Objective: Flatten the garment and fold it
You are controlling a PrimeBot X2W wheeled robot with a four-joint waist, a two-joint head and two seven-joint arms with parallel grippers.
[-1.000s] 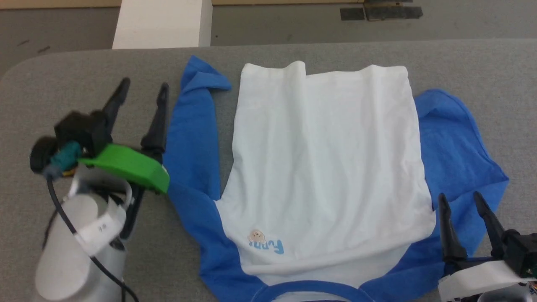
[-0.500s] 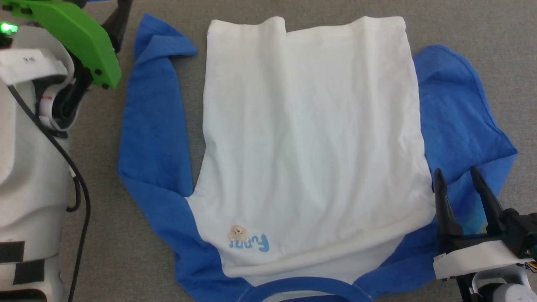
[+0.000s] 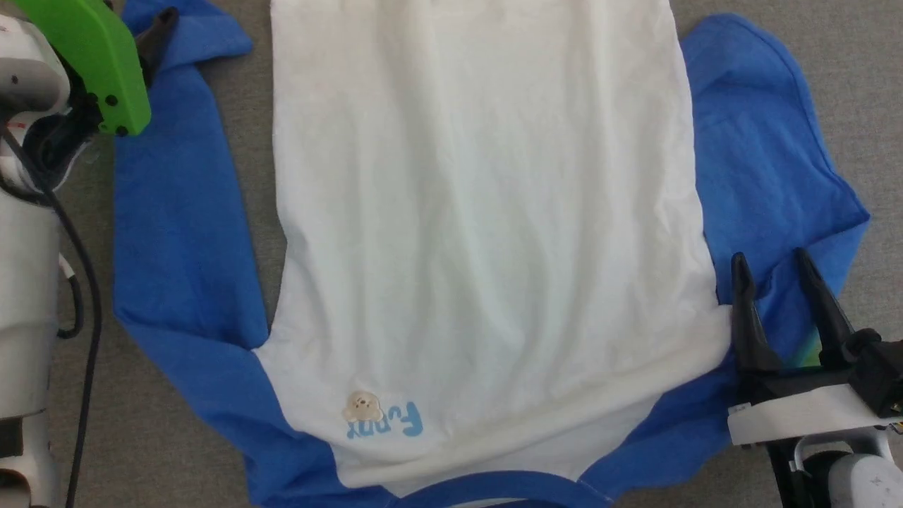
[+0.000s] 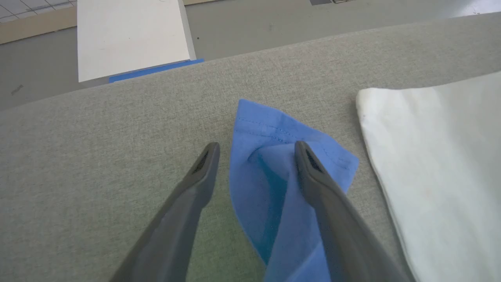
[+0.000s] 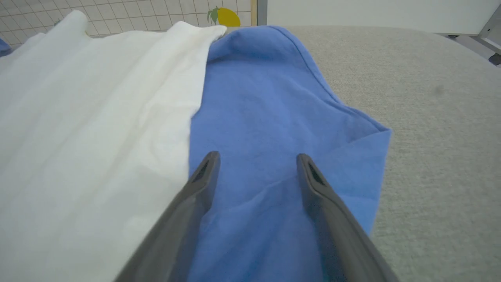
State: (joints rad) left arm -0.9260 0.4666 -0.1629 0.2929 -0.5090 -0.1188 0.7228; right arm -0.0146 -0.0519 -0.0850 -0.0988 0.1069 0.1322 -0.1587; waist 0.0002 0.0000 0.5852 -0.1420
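Note:
The garment (image 3: 480,212) lies spread on the grey table, white body in the middle, blue sleeves on both sides and the neck trim at the near edge. Small light-blue lettering (image 3: 395,422) sits near the collar. My left gripper (image 4: 256,147) hovers open over the folded cuff of the left sleeve (image 4: 274,156), one finger on each side of the fold. In the head view one of its fingers (image 3: 156,32) shows beside the green wrist cover (image 3: 92,63). My right gripper (image 3: 772,271) is open above the bunched right sleeve (image 5: 274,109), holding nothing.
A white box (image 4: 131,37) stands on the floor beyond the table's far edge. Bare grey table (image 3: 861,85) extends right of the right sleeve and left of the left sleeve. A black cable (image 3: 88,282) hangs along my left arm.
The head camera has dipped closer, so the whole picture shifted. My left gripper has moved from beside the left sleeve forward onto its far cuff. The right gripper has stayed over the right sleeve.

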